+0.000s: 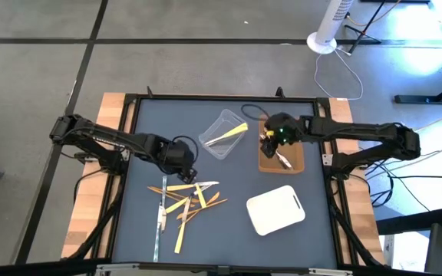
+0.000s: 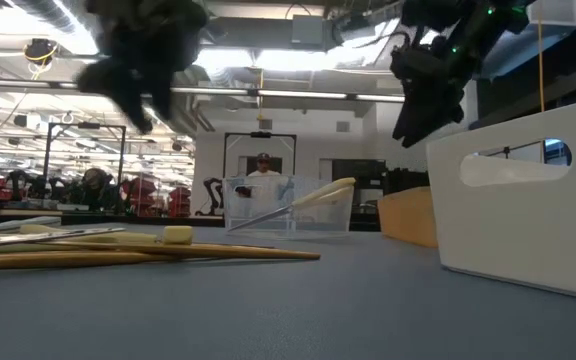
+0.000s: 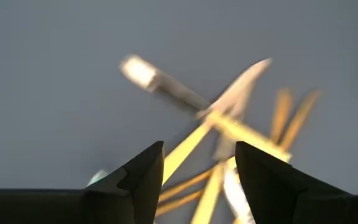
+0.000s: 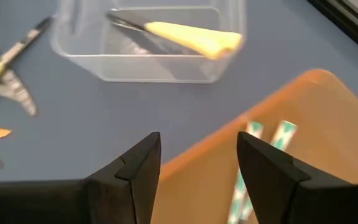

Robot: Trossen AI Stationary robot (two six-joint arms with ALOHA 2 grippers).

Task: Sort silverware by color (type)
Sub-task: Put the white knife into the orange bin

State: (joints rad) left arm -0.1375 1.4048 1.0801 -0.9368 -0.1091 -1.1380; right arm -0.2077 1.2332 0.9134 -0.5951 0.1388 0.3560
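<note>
2 tools up, both spread empty.
Left tool (image 1: 184, 162) over silverware (image 1: 183, 201) pile mid-bench; right tool (image 1: 271, 138) above brown tray (image 1: 294, 159) near bench (image 1: 229, 238) right edge; white tray front right.

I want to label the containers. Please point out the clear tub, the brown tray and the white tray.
clear tub (image 1: 222, 135), high view, on its bare floor.
brown tray (image 1: 294, 161), high view, on its bare right part.
white tray (image 1: 275, 209), high view, on its flat middle.
</note>
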